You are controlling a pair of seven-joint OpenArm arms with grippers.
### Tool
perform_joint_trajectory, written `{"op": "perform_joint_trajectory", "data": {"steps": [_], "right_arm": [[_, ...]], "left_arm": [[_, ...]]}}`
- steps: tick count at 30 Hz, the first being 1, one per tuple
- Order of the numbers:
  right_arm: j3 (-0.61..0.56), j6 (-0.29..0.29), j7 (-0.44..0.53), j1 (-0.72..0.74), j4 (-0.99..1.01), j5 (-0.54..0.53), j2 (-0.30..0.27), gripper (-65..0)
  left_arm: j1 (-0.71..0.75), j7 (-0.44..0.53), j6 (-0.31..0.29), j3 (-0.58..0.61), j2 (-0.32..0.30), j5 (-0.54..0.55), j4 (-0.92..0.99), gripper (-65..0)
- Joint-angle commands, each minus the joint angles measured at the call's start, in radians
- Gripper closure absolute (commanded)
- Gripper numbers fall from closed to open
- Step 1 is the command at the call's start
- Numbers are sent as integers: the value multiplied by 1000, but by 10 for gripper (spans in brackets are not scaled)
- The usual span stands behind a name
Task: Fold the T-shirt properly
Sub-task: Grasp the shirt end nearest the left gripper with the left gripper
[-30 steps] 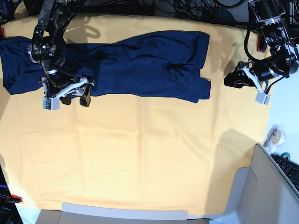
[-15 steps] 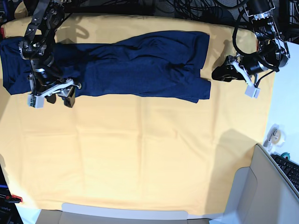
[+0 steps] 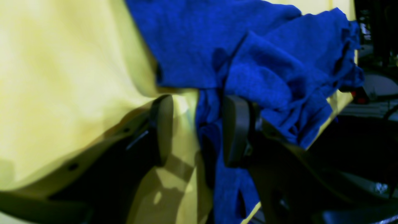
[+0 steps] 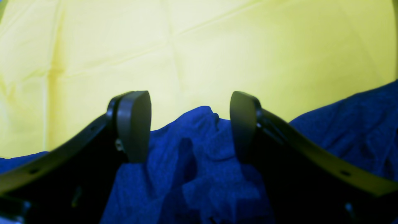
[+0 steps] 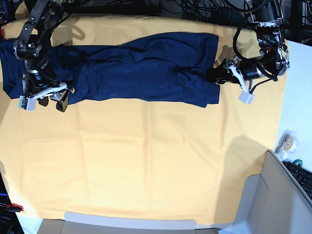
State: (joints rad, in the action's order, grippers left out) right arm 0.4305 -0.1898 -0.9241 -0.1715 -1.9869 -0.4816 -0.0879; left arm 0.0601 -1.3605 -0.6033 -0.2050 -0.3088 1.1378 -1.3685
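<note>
The dark navy T-shirt lies spread lengthwise across the far part of the yellow-orange cloth, with wrinkles. My left gripper is at the shirt's right edge. In the left wrist view it is open, and its fingers straddle the shirt's edge and a bit of yellow cloth. My right gripper is at the shirt's lower left edge. In the right wrist view it is open, with the shirt well below its fingers.
A grey bin stands at the front right, with a keyboard and a tape roll on the white table beside it. Cables run along the far edge. A red clamp is at the front left.
My right gripper has moved left along the shirt's lower edge. My left gripper has moved left from beside the cloth's right edge up to the shirt's right edge.
</note>
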Motion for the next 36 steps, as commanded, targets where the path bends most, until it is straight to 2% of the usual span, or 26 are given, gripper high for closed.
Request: {"op": "perform_joint_trajectory", "data": {"steps": [1, 9, 22, 25, 29, 36], "right_arm": [[3, -6, 21, 7, -19, -10, -8, -392], [3, -6, 21, 7, -18, -10, -8, -392], [3, -6, 21, 7, -16, -10, -8, -392], [3, -6, 21, 7, -16, -10, -6, -392], [3, -6, 21, 7, -16, -10, -6, -392], [11, -6, 21, 13, -16, -10, -6, -392]], "left_arm": [[-1, -36, 3, 12, 4, -28, -5, -261], [1, -36, 3, 16, 44, -26, -9, -261], [19, -36, 3, 32, 47, -25, -5, -253], [20, -36, 3, 34, 47, -25, -5, -191], [19, -36, 3, 35, 47, -26, -5, -13], [14, -36, 0, 35, 66, -20, -10, 0]]}}
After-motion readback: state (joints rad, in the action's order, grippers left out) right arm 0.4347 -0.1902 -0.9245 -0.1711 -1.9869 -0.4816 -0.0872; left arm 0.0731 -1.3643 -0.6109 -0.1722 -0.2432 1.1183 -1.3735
